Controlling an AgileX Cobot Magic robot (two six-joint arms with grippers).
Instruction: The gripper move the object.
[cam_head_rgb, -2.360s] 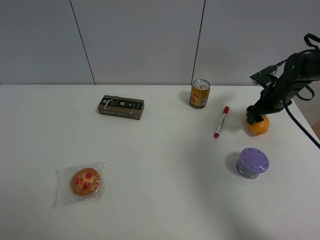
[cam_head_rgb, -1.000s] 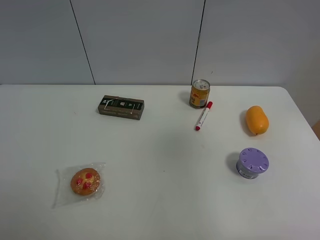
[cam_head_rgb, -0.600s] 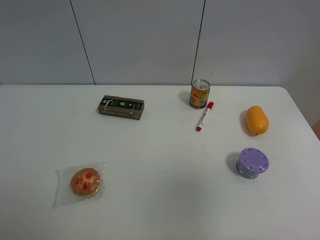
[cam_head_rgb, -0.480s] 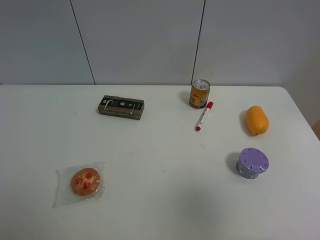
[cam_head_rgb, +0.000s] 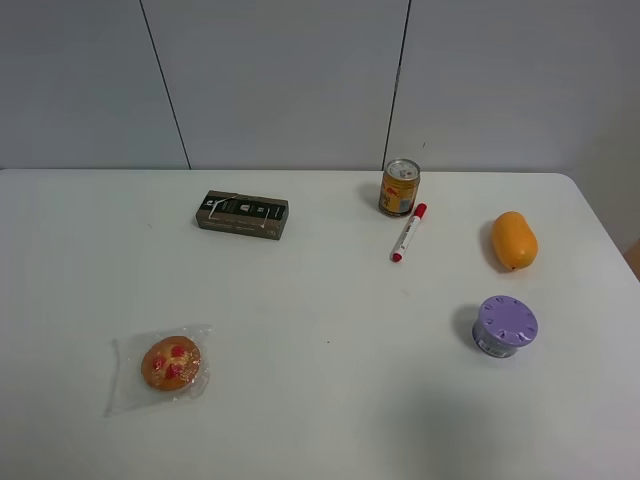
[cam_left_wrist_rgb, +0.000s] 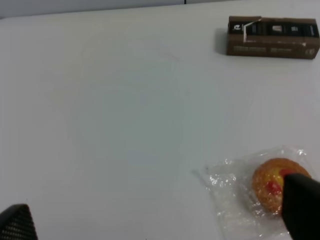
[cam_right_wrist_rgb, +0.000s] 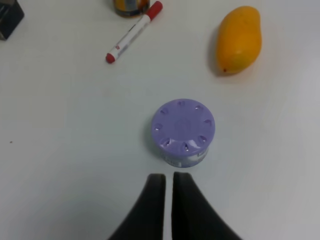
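With both arms out of the overhead view, the mango (cam_head_rgb: 514, 240) lies alone near the table's right edge; the right gripper (cam_right_wrist_rgb: 168, 181), fingers nearly together, holds nothing, apparently parked.

Only small parts of the robot's body are shown, and none in the exterior high view. In the right wrist view, the right tool (cam_right_wrist_rgb: 168, 192) is seen as two smooth matte black fingers (cam_right_wrist_rgb: 152, 200), tapering to blunt tips and widening toward the base. In the left wrist view, the left tool (cam_left_wrist_rgb: 160, 220) is seen as two black tips: one plain (cam_left_wrist_rgb: 302, 202), the other finely ribbed or textured.
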